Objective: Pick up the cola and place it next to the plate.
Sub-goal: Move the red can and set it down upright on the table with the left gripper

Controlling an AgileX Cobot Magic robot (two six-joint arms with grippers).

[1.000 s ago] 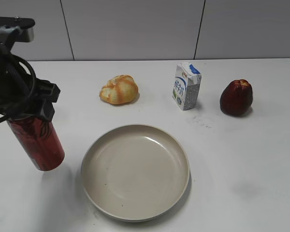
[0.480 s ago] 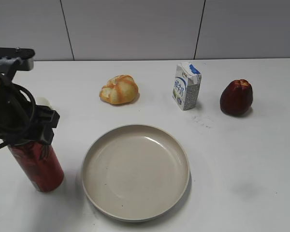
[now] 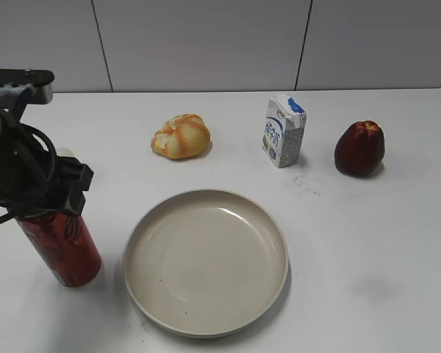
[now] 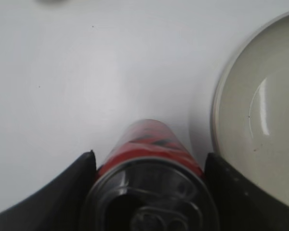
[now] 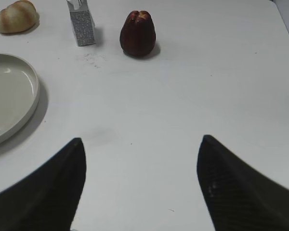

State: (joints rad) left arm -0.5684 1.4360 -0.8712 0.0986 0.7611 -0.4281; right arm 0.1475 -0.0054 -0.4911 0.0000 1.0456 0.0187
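Observation:
The cola [image 3: 65,251], a tall red can, stands slightly tilted just left of the plate [image 3: 134,246], its base at the table. My left gripper [image 3: 50,197] is shut on its upper part from above. In the left wrist view the can [image 4: 151,139] with its silver top sits between my two black fingers [image 4: 149,158], and the cream plate [image 4: 250,110] lies close on the right. My right gripper [image 5: 142,142] is open and empty over bare table; it does not show in the exterior view. The plate's edge [image 5: 9,91] is at its left.
A bread roll [image 3: 181,136], a white-and-blue milk carton [image 3: 284,130] and a dark red fruit [image 3: 359,148] stand in a row behind the plate. The carton [image 5: 81,21] and the fruit [image 5: 137,33] also show in the right wrist view.
My left gripper has come down with the cola, bringing the can's base lower beside the plate's left rim, then shifted slightly right. Nothing else has moved.

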